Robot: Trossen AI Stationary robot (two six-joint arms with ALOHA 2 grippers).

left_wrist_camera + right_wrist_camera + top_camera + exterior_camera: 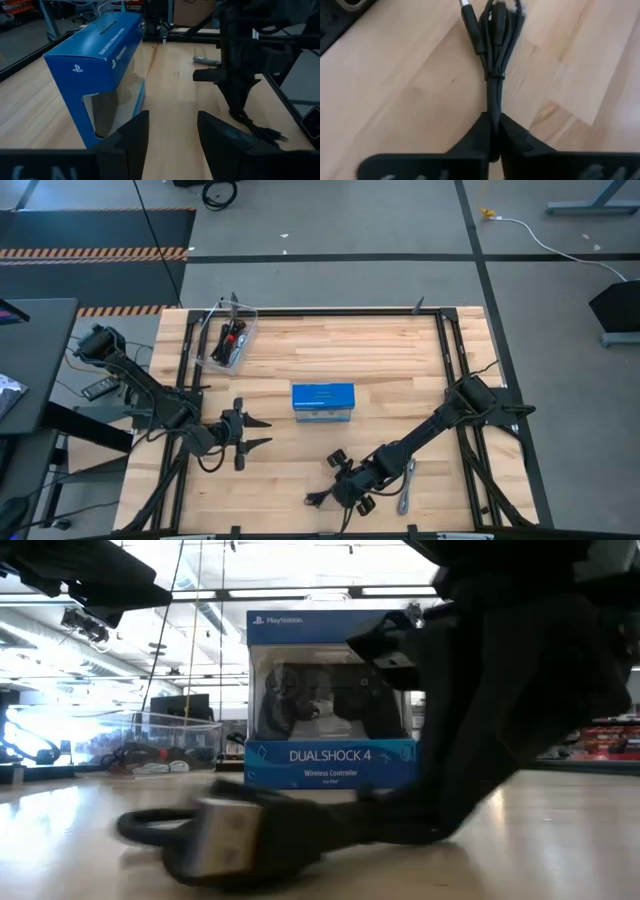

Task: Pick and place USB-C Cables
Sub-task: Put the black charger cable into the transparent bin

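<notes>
The right gripper [492, 131] is down at the near edge of the table [400, 350], its fingers pinched tight on a bundled black cable [492, 55] that lies on the wood. A silver-grey cable [408, 485] lies just to its right. The left gripper [262, 434] hovers over the left side with its fingers spread apart, holding nothing, facing the blue box [323, 401] at the table's middle. More cables [232, 340] sit in the clear tub [215, 360] at the far left corner.
</notes>
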